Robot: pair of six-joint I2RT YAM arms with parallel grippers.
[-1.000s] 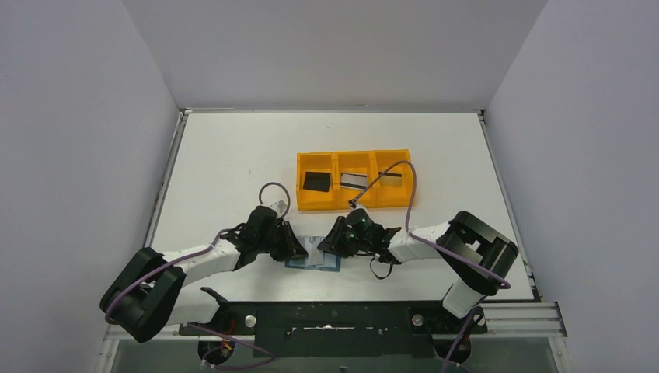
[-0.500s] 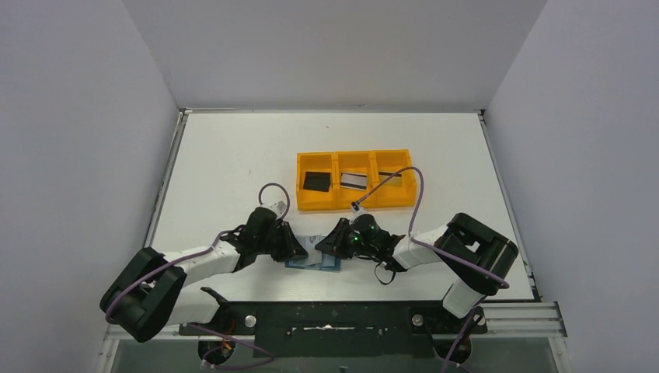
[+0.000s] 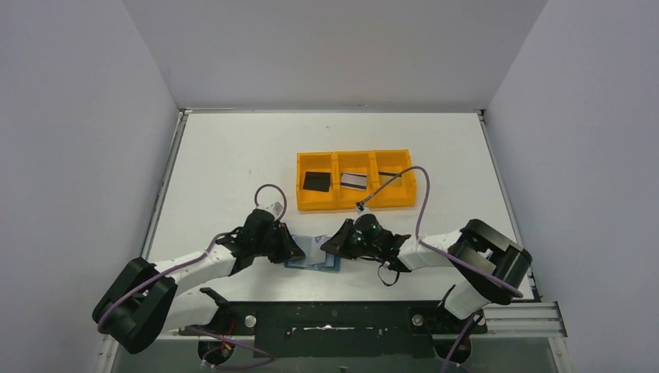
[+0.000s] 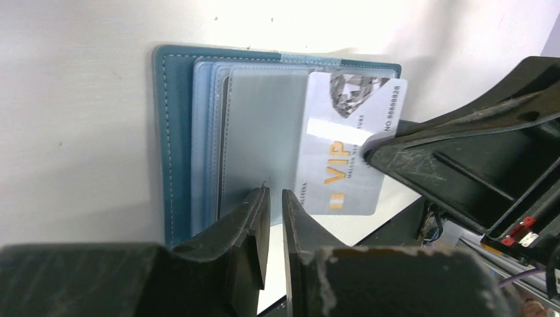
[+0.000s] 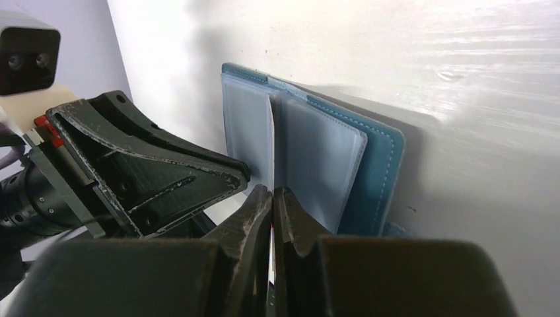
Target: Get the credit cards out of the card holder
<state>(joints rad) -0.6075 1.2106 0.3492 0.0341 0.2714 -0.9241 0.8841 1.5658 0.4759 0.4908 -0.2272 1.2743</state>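
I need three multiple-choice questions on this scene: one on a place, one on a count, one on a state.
1. Where on the table does the card holder lie? A far edge; B near edge, between the left hand and right hand; C left edge.
2. How many compartments has the orange tray? A two; B four; C three.
3. The silver VIP card is: A partly out, pinched by the right hand; B fully in its pocket; C in the tray.
1 B, seen from above; 2 C, two dividers show; 3 A, both wrist views show it.
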